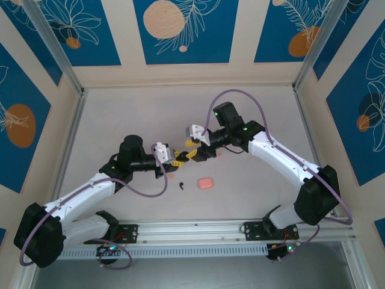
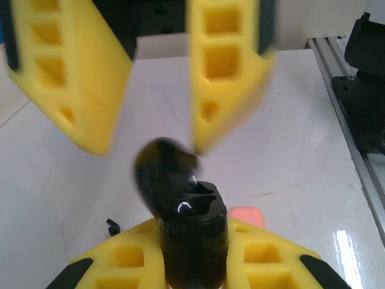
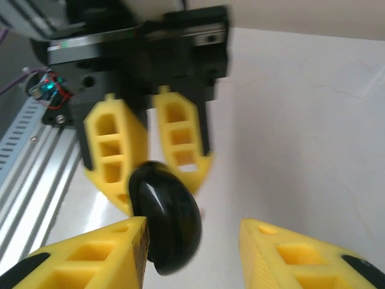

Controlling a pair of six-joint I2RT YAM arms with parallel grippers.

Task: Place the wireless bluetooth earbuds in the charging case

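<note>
My left gripper (image 1: 178, 159) is shut on a glossy black charging case (image 2: 192, 241) and holds it upright above the table. The case's flip lid (image 2: 162, 174) stands open, and two empty wells show in its top. In the right wrist view the lid (image 3: 165, 223) rests against one finger of my right gripper (image 3: 192, 232), which is open with a wide gap to the other finger. The right gripper's fingers (image 2: 225, 78) hang just above the case. One small black stemmed earbud (image 1: 180, 185) lies on the table below the grippers, also seen in the left wrist view (image 2: 112, 226).
A small salmon-pink rounded box (image 1: 206, 182) lies on the table just right of the earbud, partly behind the held case (image 2: 246, 215). A metal rail (image 1: 192, 230) runs along the near edge. Walls enclose the white table (image 1: 150, 114) on three sides.
</note>
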